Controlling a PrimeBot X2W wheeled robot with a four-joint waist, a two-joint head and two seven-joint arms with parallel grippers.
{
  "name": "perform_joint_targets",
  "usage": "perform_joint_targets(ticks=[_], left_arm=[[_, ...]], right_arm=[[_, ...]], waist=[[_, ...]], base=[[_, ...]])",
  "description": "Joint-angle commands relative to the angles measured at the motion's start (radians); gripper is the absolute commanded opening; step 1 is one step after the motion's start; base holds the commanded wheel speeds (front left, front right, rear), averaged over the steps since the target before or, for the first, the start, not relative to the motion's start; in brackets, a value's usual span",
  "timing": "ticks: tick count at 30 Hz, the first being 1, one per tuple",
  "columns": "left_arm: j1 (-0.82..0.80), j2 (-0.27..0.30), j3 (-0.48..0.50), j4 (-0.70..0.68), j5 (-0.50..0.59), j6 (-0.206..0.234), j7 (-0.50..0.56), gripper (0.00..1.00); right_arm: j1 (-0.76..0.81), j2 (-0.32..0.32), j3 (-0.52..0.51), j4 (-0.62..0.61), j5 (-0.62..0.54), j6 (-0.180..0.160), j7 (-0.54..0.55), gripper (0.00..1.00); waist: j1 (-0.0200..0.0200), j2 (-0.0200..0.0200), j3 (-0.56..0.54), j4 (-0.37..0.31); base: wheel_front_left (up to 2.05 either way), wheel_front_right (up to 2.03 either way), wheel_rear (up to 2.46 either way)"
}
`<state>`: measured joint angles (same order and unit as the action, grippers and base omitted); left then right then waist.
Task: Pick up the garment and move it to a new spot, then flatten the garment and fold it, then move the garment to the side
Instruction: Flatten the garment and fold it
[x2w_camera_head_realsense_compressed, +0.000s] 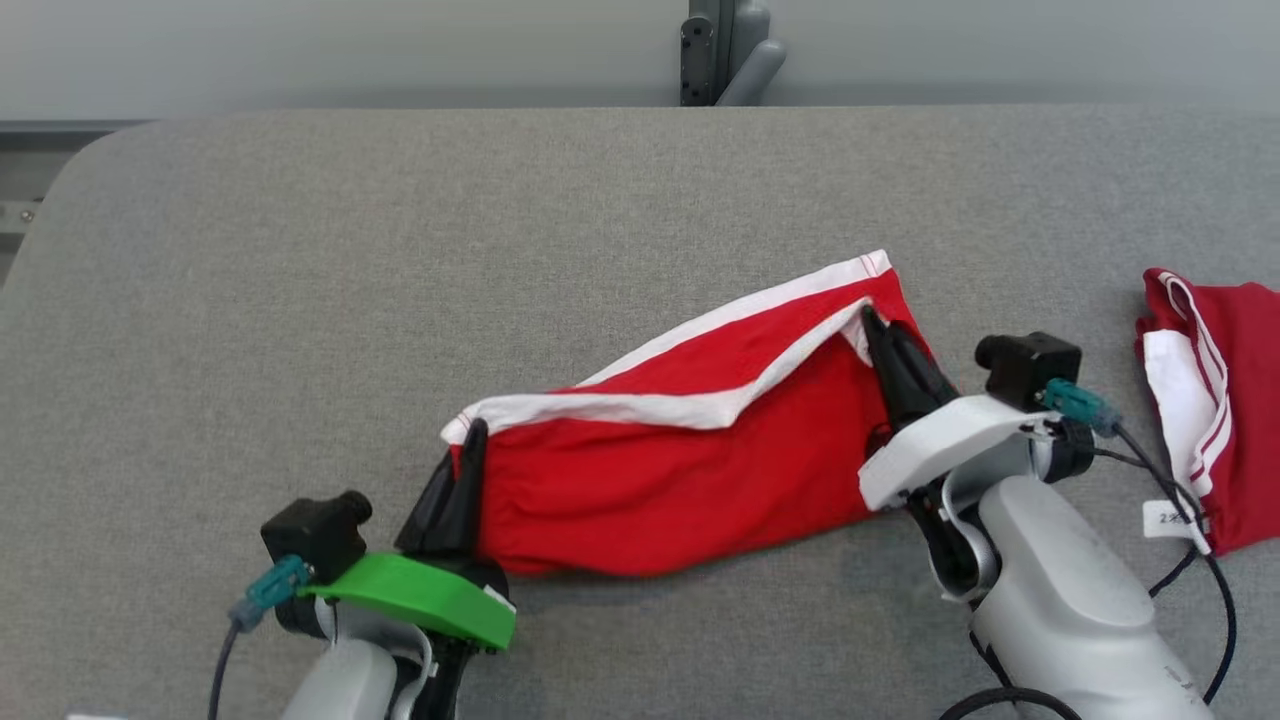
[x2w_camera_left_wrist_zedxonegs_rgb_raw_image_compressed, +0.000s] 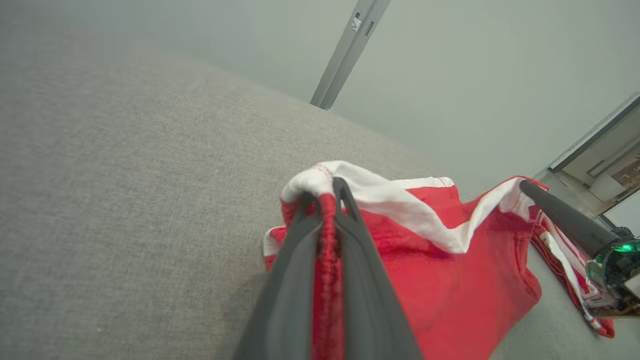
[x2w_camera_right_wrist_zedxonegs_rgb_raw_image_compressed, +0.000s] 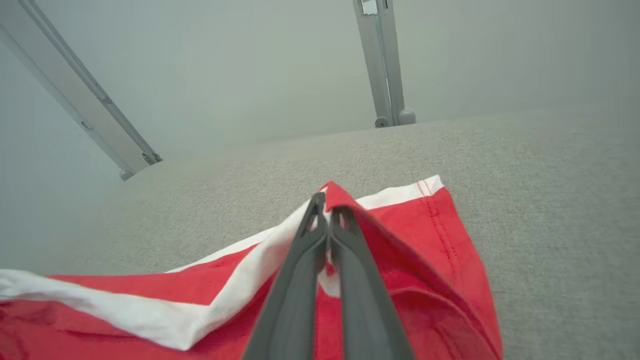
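Note:
The garment (x2w_camera_head_realsense_compressed: 680, 470) is red with white trim and lies across the middle of the grey table (x2w_camera_head_realsense_compressed: 400, 250). My left gripper (x2w_camera_head_realsense_compressed: 470, 440) is shut on the garment's left end; in the left wrist view red fabric (x2w_camera_left_wrist_zedxonegs_rgb_raw_image_compressed: 327, 260) is pinched between its fingers (x2w_camera_left_wrist_zedxonegs_rgb_raw_image_compressed: 295, 280). My right gripper (x2w_camera_head_realsense_compressed: 872, 322) is shut on the upper layer at the garment's right end, near the white edge. The right wrist view shows its fingers (x2w_camera_right_wrist_zedxonegs_rgb_raw_image_compressed: 345, 280) closed on the red and white cloth (x2w_camera_right_wrist_zedxonegs_rgb_raw_image_compressed: 390, 240). Between the grippers the top layer is lifted and creased.
A second red and white garment (x2w_camera_head_realsense_compressed: 1215, 400) with a white label lies bunched at the table's right edge. A grey post (x2w_camera_head_realsense_compressed: 725, 50) stands behind the far edge. Cables (x2w_camera_head_realsense_compressed: 1200, 560) trail from my right wrist.

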<state>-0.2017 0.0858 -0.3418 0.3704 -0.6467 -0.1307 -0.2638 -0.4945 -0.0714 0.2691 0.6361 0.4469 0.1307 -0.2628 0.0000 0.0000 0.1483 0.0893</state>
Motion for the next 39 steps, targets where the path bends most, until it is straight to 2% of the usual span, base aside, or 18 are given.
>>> perform_joint_targets(ticks=[1,2,5,11,15,18,22,26,31,36,39], left_arm=[[-0.043,0.032,-0.016,-0.022,0.006,0.0,0.0,0.0],[-0.043,0.032,-0.016,-0.022,0.006,0.0,0.0,0.0],[-0.112,0.1,-0.067,-0.044,-0.016,0.0,0.0,0.0],[-0.341,0.28,-0.219,-0.06,-0.105,0.0,0.041,0.0],[-0.503,0.379,-0.258,-0.088,-0.183,0.0,0.088,0.0],[-0.6,0.43,-0.285,-0.114,-0.225,0.001,0.122,0.0],[-0.692,0.466,-0.312,-0.14,-0.282,0.001,0.178,0.0],[-0.781,0.47,-0.335,-0.112,-0.289,0.001,0.217,0.0],[-0.938,0.431,-0.362,0.001,-0.239,0.001,0.228,0.0],[-1.193,0.368,-0.386,0.106,-0.136,0.001,0.165,0.0],[-1.337,0.342,-0.385,0.189,-0.075,0.002,0.103,0.0]], right_arm=[[-0.013,-0.021,-0.015,-0.034,0.014,0.0,-0.002,0.0],[-0.013,-0.021,-0.015,-0.034,0.014,0.0,-0.002,0.0],[-0.054,-0.045,-0.035,-0.088,0.027,0.0,-0.002,0.0],[-0.169,-0.098,-0.069,-0.14,0.064,0.0,-0.002,0.0],[-0.257,-0.137,-0.067,-0.164,0.082,-0.001,-0.002,0.0],[-0.319,-0.163,-0.066,-0.176,0.108,-0.001,0.01,0.0],[-0.372,-0.196,-0.066,-0.191,0.132,-0.001,0.061,0.0],[-0.447,-0.224,-0.026,-0.196,0.116,-0.001,0.142,0.0],[-0.61,-0.24,-0.001,-0.143,0.078,-0.001,0.194,0.0],[-0.872,-0.254,0.008,-0.06,-0.011,-0.001,0.203,0.0],[-1.024,-0.262,-0.026,-0.001,-0.066,-0.001,0.163,0.0]], waist=[[0.0,0.0,-0.057,-0.024],[0.0,0.0,-0.057,-0.024],[0.0,0.0,-0.105,-0.04],[0.0,0.0,-0.152,-0.066],[0.0,0.0,-0.162,-0.081],[0.0,0.0,-0.164,-0.088],[0.0,0.0,-0.124,-0.089],[0.0,0.0,0.006,-0.086],[0.0,0.0,0.209,-0.082],[0.0,0.0,0.415,-0.077],[0.0,0.0,0.499,-0.073]], base=[[0.0,0.0,0.0],[0.0,0.0,0.0],[0.0,0.0,0.0],[0.0,0.0,0.0],[0.0,0.0,0.0],[0.0,0.0,0.0],[0.0,0.0,0.0],[0.0,0.0,0.0],[0.0,0.0,0.0],[0.0,0.0,0.0],[0.0,0.0,0.0]])
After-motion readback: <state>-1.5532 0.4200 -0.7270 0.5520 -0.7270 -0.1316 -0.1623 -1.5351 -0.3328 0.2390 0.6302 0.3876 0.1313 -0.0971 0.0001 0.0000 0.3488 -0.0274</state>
